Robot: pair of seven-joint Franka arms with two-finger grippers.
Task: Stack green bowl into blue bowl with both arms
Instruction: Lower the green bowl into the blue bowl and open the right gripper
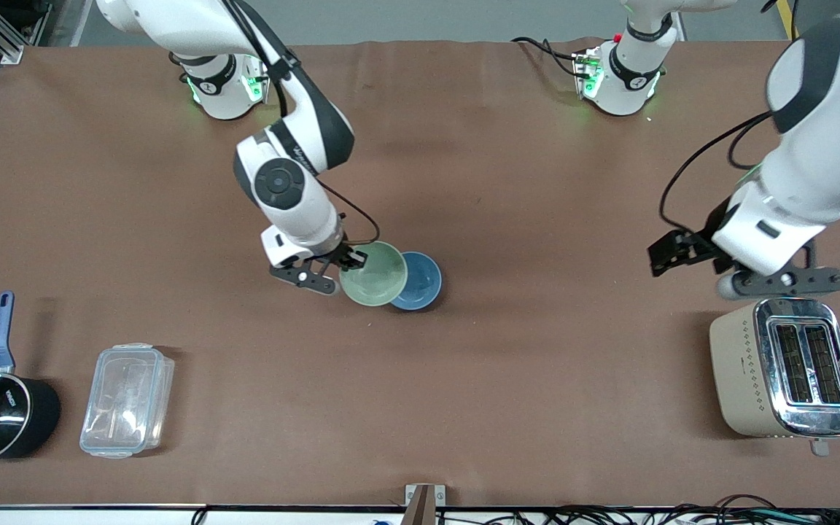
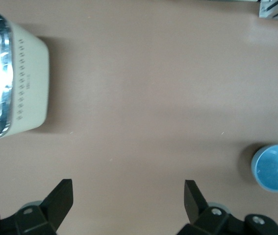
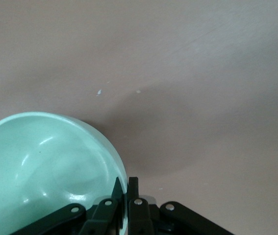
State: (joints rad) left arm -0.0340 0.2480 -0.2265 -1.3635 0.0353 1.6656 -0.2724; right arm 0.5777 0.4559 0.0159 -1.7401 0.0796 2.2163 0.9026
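Right gripper [image 1: 351, 260] pinches the green bowl [image 1: 374, 273] by its rim, one finger inside, one outside, so the bowl hangs free to drop into the blue bowl [image 1: 418, 280]. Green overlaps blue's edge toward the right arm's end; it looks lifted, though contact is hard to rule out. Right arm reaches down steeply mid-table. Left arm is moving, left gripper [image 2: 128, 196] spread wide and empty, above the table beside the toaster [image 1: 784, 366].
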